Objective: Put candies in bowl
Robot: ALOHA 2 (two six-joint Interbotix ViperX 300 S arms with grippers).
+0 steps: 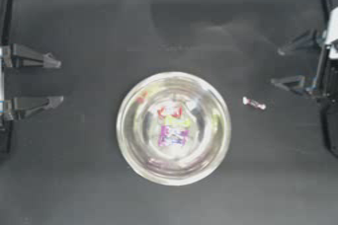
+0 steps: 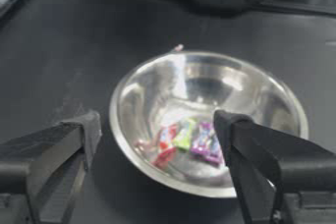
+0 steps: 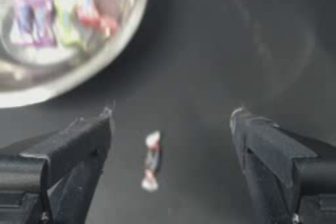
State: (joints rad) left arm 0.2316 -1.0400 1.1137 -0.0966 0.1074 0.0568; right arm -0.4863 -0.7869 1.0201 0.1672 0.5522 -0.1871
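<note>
The bowl [image 1: 174, 128] sits on the dark table [image 1: 79, 179], roughly midway between its left and right edges and somewhat toward the near edge. Four candies lie together on the bottom of the bowl: a red-pink one [image 2: 165, 142], a lime green one [image 2: 184, 134], and two purplish ones side by side, one magenta-purple [image 2: 200, 139] and one purple [image 2: 214, 149] (their reflections smear across the shiny wall, so exact outlines are hard to read). The fifth, the red-white candy [image 1: 253, 103], lies on the bare table on the bowl's right side, apart from the rim.

The right pincer [image 1: 288, 66] is by the table's right edge, jaws spread wide and gripping nothing; in its wrist view the red-white candy [image 3: 152, 160] lies on the table between the two jaws, touching neither. The left pincer [image 1: 55, 82] rests near the table's left edge, well apart from the bowl, also released and empty, pointing toward the bowl.
</note>
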